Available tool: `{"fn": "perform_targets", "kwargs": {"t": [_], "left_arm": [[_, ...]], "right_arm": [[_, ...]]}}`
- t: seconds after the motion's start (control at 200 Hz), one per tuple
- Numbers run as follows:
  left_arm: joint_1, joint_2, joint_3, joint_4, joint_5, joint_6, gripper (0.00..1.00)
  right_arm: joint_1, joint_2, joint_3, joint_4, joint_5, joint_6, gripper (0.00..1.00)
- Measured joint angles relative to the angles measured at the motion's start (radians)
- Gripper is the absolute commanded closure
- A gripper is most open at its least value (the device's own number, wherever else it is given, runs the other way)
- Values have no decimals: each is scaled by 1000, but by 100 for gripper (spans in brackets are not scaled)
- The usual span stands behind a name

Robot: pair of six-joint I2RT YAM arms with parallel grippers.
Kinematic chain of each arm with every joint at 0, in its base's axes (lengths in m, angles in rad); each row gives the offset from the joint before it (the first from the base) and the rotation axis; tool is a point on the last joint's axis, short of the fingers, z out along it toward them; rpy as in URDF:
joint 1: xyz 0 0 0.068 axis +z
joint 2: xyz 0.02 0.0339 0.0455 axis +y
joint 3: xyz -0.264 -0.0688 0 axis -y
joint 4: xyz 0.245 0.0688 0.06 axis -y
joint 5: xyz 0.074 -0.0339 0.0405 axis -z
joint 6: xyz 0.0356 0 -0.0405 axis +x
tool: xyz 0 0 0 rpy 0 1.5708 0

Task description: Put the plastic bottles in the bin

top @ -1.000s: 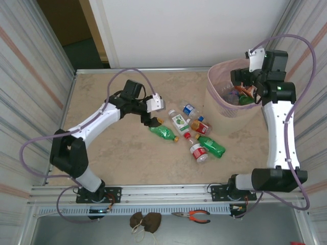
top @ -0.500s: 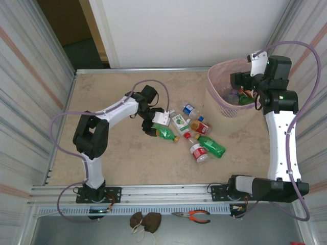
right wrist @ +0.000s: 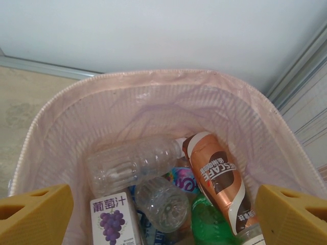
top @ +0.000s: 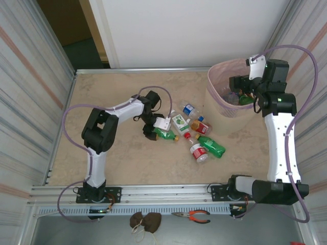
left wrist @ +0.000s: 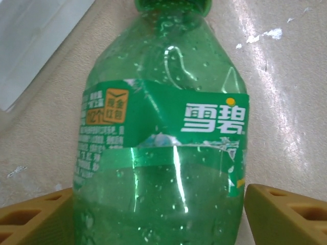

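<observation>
Left wrist view: my left hand (left wrist: 158, 214) has come down since 1 second ago and now straddles the green bottle (left wrist: 163, 127), fingers wide, not pinching it. Farther off, my right hand (right wrist: 163, 209) still hangs spread and empty over the bin (right wrist: 153, 97), with binned bottles (right wrist: 133, 163) beneath it.

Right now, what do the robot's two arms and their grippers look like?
The left arm and right arm have white tubular links, black joints and a looping lilac cable each. The left gripper and right gripper have blocky mustard-yellow fingers with small holes.
</observation>
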Motion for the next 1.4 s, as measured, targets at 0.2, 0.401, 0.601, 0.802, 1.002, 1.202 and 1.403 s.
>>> {"fn": "perform_targets", "kwargs": {"t": [0.2,0.401,0.601,0.802,1.002,1.202,1.403], "left_arm": [[-5,0,0,2,-1,-5,36],[-5,-13,-13,7,-5,-17,41],[-4,-99,-78,16,6,-71,46],[18,-283,-179,112,117,-206,45],[31,-489,-336,362,251,-438,45],[31,-608,-464,701,326,-771,45],[31,-635,-538,1046,366,-1077,46]], "right_arm": [[4,-24,-5,1,-14,0,9],[13,-62,-22,3,-19,5,10],[40,-124,-60,12,-65,45,10],[75,-214,-130,91,-165,133,9],[106,-322,-251,255,-309,280,10],[206,-367,-375,471,-396,443,9],[354,-373,-446,603,-414,493,8]]}}
